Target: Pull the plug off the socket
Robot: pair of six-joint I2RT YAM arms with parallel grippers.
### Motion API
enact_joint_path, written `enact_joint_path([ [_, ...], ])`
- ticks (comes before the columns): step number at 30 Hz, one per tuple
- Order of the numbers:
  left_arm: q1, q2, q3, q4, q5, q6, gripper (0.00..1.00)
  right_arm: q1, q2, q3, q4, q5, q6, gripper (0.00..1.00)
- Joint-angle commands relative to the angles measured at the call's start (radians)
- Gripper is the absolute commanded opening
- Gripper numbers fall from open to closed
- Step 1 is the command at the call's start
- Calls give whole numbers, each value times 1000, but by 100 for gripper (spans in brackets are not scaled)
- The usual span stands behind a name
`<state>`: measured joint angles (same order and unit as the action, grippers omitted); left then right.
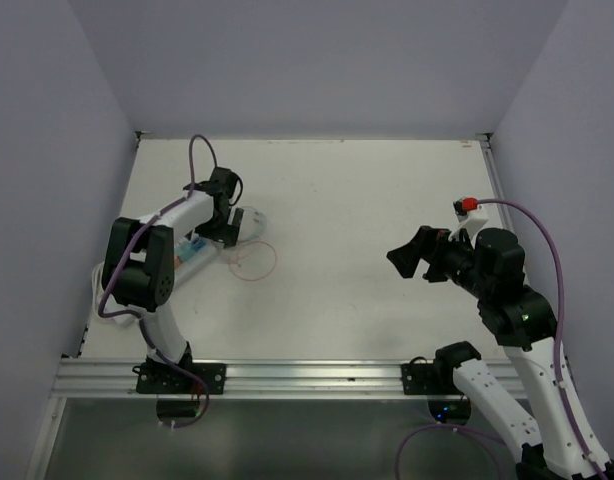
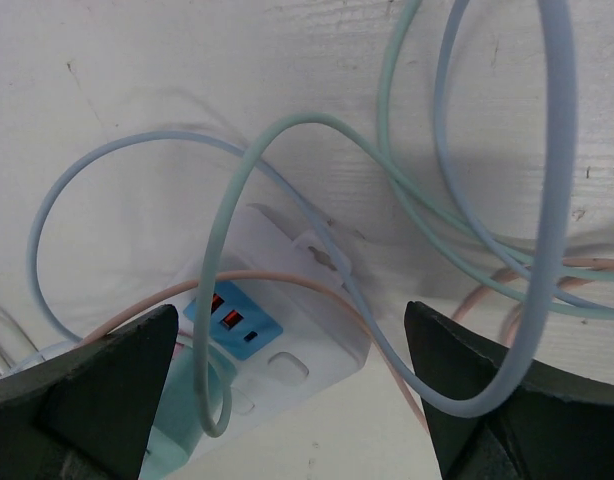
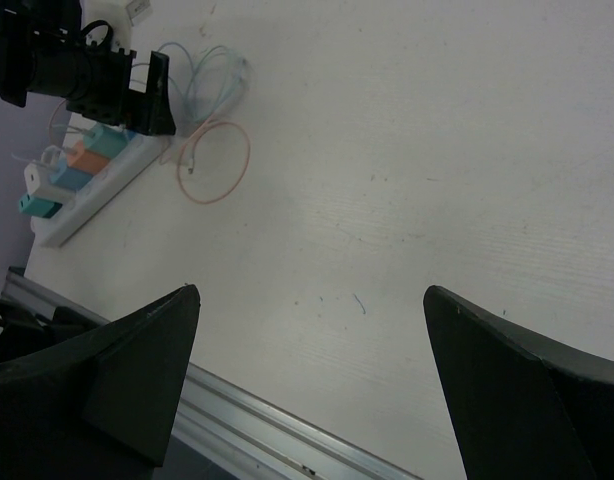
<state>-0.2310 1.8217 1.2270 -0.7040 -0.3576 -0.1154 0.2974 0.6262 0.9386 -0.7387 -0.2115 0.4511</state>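
The socket [image 2: 287,345] is a long white strip lying at the table's left [image 1: 190,263], seen in the right wrist view as a slanted bar [image 3: 82,200]. Its end carries a blue face with orange slots. A teal plug [image 2: 177,405] sits in it beside that face, and teal, orange and white plugs [image 3: 87,152] stand along the row. My left gripper [image 2: 290,310] hangs open just above the strip's end [image 1: 223,212], its fingers either side of the strip and touching nothing. My right gripper [image 1: 412,255] is open in the air over the right side, far from the strip [image 3: 309,291].
Light blue, teal and pink cords [image 2: 317,130] loop over and beyond the strip's end. A pink cord ring [image 1: 255,260] lies on the table beside it [image 3: 217,160]. An aluminium rail [image 1: 307,375] runs along the near edge. Walls close the left, back and right.
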Motion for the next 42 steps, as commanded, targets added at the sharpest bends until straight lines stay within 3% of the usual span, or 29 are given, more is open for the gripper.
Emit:
enact_joint_path([
  [1, -4, -1, 28, -20, -44, -12, 99, 8, 3, 11, 39, -19, -6, 99],
  [16, -2, 14, -24, -20, 0, -12, 100, 14, -2, 2, 36, -17, -2, 99],
  [28, -2, 42, -31, -57, -72, -32, 99, 14, -8, -11, 42, -23, 9, 99],
  [34, -4, 47, -35, -52, -26, -32, 83, 13, -14, -17, 44, -22, 12, 99],
  [36, -4, 50, -31, -45, 3, -32, 72, 13, -19, -18, 42, -20, 12, 99],
  [42, -4, 53, -8, -20, 112, -50, 58, 13, -25, -20, 38, -14, 8, 99],
])
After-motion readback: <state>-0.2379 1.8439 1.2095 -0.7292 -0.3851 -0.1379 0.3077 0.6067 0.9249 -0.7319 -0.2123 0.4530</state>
